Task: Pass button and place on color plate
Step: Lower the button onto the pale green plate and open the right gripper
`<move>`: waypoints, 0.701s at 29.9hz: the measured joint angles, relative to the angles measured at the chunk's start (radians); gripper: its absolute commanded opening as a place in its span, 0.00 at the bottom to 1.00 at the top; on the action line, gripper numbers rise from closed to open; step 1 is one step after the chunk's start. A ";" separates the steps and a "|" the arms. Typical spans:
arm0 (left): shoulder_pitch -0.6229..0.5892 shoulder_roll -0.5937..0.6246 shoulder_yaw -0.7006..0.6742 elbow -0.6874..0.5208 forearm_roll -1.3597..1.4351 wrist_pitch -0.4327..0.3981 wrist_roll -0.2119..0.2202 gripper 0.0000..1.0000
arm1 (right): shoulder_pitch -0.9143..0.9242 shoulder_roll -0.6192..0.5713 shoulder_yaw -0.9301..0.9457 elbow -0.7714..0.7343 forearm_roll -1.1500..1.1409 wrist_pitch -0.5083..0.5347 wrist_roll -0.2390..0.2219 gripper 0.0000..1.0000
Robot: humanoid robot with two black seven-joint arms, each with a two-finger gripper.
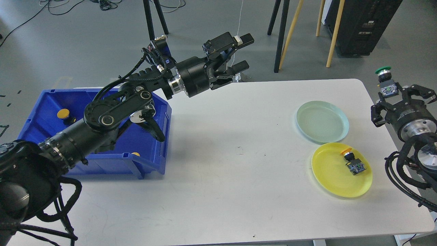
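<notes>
1. My right pincer [392, 89] pinches a green-capped button [386, 82] at the far right edge of the counter [218, 164], above and to the right of the green plate [322, 122]; so I judge the pass is done and the placing step is in hand.
2. My left pincer [244, 53] is spread and empty, raised over the counter's far edge, well to the left of the green plate.
3. Next, I judge, the right pincer must carry the button leftward over the green plate, lower it inside the rim, then release; the colours match.
4. Count: two plates, the green one and a yellow plate [341, 169] just nearer me; one orange-capped button [353, 163] lying on the yellow plate; one blue bin [102, 133] far left of the green plate, with two yellow caps [64, 113] showing, possibly more hidden behind my arm.
</notes>
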 measured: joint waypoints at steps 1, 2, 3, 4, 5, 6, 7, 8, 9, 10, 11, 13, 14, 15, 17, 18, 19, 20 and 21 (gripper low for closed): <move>0.000 0.000 0.000 0.000 0.000 0.000 0.000 0.99 | 0.000 0.010 -0.002 -0.009 0.008 -0.031 -0.001 0.01; 0.000 0.000 0.000 0.000 0.000 0.000 0.000 0.99 | 0.000 0.023 -0.004 -0.018 0.013 -0.056 -0.002 0.01; 0.000 0.000 0.000 0.001 0.000 0.000 0.000 0.99 | 0.001 0.034 -0.008 -0.024 0.015 -0.072 -0.007 0.01; 0.000 0.000 0.000 0.001 0.000 0.000 0.000 0.99 | 0.003 0.041 -0.012 -0.028 0.015 -0.080 -0.012 0.01; 0.000 0.000 0.000 0.001 0.000 0.000 0.000 0.99 | 0.008 0.049 -0.016 -0.032 0.015 -0.085 -0.018 0.01; 0.000 0.000 0.001 0.001 0.000 0.000 0.000 0.99 | 0.011 0.056 -0.019 -0.037 0.015 -0.087 -0.022 0.01; 0.000 0.000 0.002 0.001 0.000 0.000 0.000 0.99 | 0.015 0.064 -0.021 -0.048 0.015 -0.089 -0.027 0.01; 0.000 0.000 0.002 0.002 0.000 0.000 0.000 0.99 | 0.022 0.075 -0.025 -0.065 0.014 -0.089 -0.035 0.01; 0.000 0.000 0.003 0.002 0.000 0.000 0.000 0.99 | 0.036 0.087 -0.032 -0.087 0.012 -0.090 -0.051 0.01; 0.000 0.000 0.003 0.002 0.000 0.000 0.000 0.99 | 0.056 0.097 -0.046 -0.108 0.010 -0.090 -0.070 0.01; 0.000 0.000 0.003 0.002 0.001 0.000 0.000 0.99 | 0.085 0.110 -0.070 -0.136 0.009 -0.090 -0.096 0.01; 0.000 0.000 0.003 0.001 0.001 0.000 0.001 0.99 | 0.156 0.132 -0.148 -0.195 0.008 -0.090 -0.143 0.01; 0.000 0.000 0.003 0.001 0.001 0.000 0.001 0.99 | 0.202 0.148 -0.194 -0.231 0.008 -0.090 -0.164 0.01; 0.000 0.000 0.003 0.001 0.001 0.000 0.001 0.99 | 0.241 0.165 -0.248 -0.268 0.008 -0.090 -0.175 0.02; 0.000 0.000 0.003 0.002 0.001 0.000 0.001 0.99 | 0.300 0.199 -0.311 -0.326 0.008 -0.090 -0.186 0.03; 0.000 0.000 0.003 0.002 0.001 0.000 0.000 0.99 | 0.323 0.218 -0.336 -0.354 0.008 -0.090 -0.190 0.05; 0.000 0.000 0.003 0.002 0.001 0.000 0.000 0.99 | 0.337 0.234 -0.347 -0.375 0.008 -0.090 -0.192 0.12; 0.000 0.000 0.003 0.002 0.001 0.000 0.000 0.99 | 0.350 0.250 -0.352 -0.399 0.008 -0.090 -0.194 0.21; 0.000 0.000 0.003 0.002 0.001 0.000 0.000 0.99 | 0.357 0.265 -0.354 -0.424 0.008 -0.090 -0.195 0.34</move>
